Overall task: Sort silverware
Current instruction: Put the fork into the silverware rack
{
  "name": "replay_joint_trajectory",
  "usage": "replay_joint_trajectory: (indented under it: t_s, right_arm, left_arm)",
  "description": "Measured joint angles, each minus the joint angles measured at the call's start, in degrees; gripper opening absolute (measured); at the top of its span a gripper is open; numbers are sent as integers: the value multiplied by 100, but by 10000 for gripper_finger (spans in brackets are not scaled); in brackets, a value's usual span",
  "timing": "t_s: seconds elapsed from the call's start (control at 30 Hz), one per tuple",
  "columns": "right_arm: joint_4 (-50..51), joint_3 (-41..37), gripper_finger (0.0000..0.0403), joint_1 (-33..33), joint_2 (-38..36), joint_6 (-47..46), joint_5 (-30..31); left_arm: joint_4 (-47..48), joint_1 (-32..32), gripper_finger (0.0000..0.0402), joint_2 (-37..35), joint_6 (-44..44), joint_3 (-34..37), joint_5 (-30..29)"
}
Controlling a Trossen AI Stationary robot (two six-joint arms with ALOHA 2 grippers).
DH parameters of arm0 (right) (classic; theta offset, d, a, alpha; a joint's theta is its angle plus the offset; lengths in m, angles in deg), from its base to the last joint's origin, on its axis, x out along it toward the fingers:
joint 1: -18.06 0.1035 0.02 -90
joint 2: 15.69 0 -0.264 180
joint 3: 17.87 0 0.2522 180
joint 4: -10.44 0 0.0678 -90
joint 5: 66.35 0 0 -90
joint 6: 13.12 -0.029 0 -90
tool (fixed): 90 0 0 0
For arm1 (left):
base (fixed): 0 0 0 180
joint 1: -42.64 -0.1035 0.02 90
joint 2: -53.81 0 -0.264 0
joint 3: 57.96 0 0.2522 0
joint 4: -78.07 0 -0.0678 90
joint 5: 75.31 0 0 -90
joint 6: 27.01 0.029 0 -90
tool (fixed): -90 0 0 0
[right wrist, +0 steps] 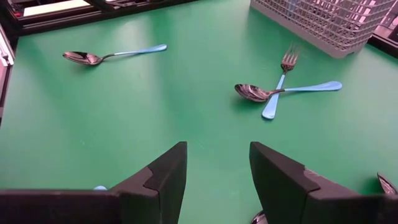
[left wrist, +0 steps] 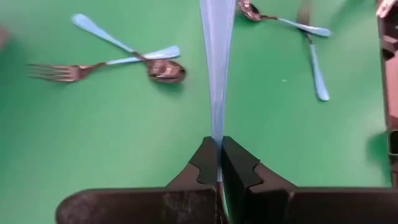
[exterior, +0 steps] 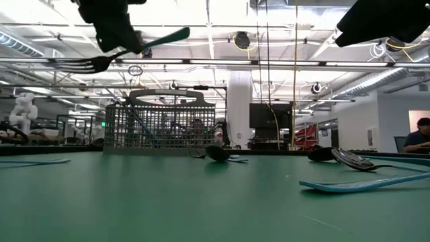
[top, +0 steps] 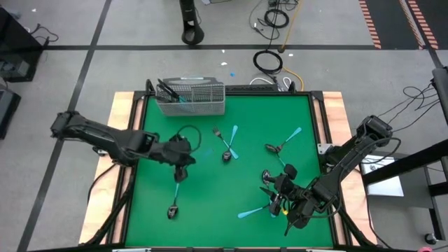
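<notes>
My left gripper [top: 185, 159] hangs above the left half of the green table [top: 231, 231], shut on a fork [exterior: 161, 37] with a light blue handle and dark tines [exterior: 80, 64]. My right gripper [right wrist: 217, 180] stands open over the near right of the table, above a cluster of silverware [top: 276, 183], with nothing between its fingers. More blue-handled pieces lie flat on the mat: a crossed fork and spoon [top: 227, 143], a pair [top: 283, 143] and a spoon [top: 173, 208]. A grey wire-mesh basket [top: 190, 98] stands at the far left edge. My left gripper pinches the fork's blue handle at its narrow end [left wrist: 216, 134] between its two fingers [left wrist: 208, 165]. The fingers slant down from above, and the handle runs on ahead of the fingertips. The fork hangs clear of the table, tilted, its tines lower than its handle end.
The basket holds a few dark pieces [top: 168, 91] at its left end. A blue-handled piece [top: 252, 211] lies near the front edge beside my right gripper. Open green mat lies in the middle and near left. Wooden rails [top: 126, 112] border the table.
</notes>
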Motion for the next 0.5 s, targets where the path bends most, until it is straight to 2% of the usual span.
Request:
replay_joint_trajectory:
  t_s: [0.1,0.23,0.37,0.5]
  right_arm:
    - [-2,0,164,0,0,1,1]
    - [-1,0,164,-8,0,0,1]
    - [-3,0,164,-8,0,0,1]
    - [-9,0,164,-8,0,-19,1]
  left_arm:
    - [943,-288,1,6,235,-362,-238]
    - [2458,-856,1,287,910,-1209,-800]
    - [3562,-1537,0,856,2161,-2257,-1497]
    - [4571,-2207,0,1629,3553,-3187,-2634]
